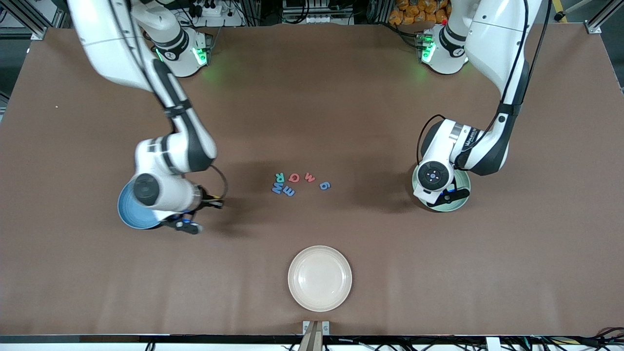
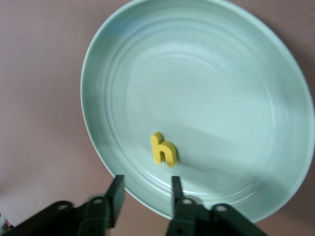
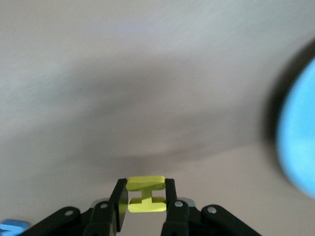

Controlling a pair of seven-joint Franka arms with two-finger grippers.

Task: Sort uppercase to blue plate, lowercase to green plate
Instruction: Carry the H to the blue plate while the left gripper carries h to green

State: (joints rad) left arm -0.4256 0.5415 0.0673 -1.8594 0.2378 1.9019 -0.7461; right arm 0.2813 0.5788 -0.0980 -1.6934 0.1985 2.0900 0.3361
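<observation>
Pinching a small flat yellow capital H (image 3: 145, 194) between its two black fingers (image 3: 119, 201), the right hand (image 3: 143, 199) hangs over the brown tabletop (image 1: 341, 107) just beside the round shallow blue plate (image 1: 130, 210), at the right arm's end. In the front view that hand's black fingers stick out past the arm's white wrist, which hides part of the blue plate.

The left hand (image 2: 146, 194) is over the round pale mint-green plate (image 2: 236, 88) at the left arm's end of the tabletop, its fingers (image 2: 117, 192) spread apart with nothing between them. A small flat yellow lowercase h (image 2: 163, 149) lies flat in that plate, near its rim and apart from the fingertips. In the front view the green plate (image 1: 463, 181) shows only as a crescent around the left arm's wrist.

Between the two plates, near the middle of the tabletop, the remaining letters lie in a loose cluster: a green R (image 1: 279, 176), a red Q (image 1: 293, 177), a red w-shaped piece (image 1: 310, 177), a blue g (image 1: 325, 185), a larger blue M (image 1: 277, 187) and a smaller blue m (image 1: 288, 192). The two blue M pieces sit just beside each other, nearer to the front camera than the R and Q.

A round cream-white plate (image 1: 341, 297) rests alone, nearer to the front camera than the letters.
</observation>
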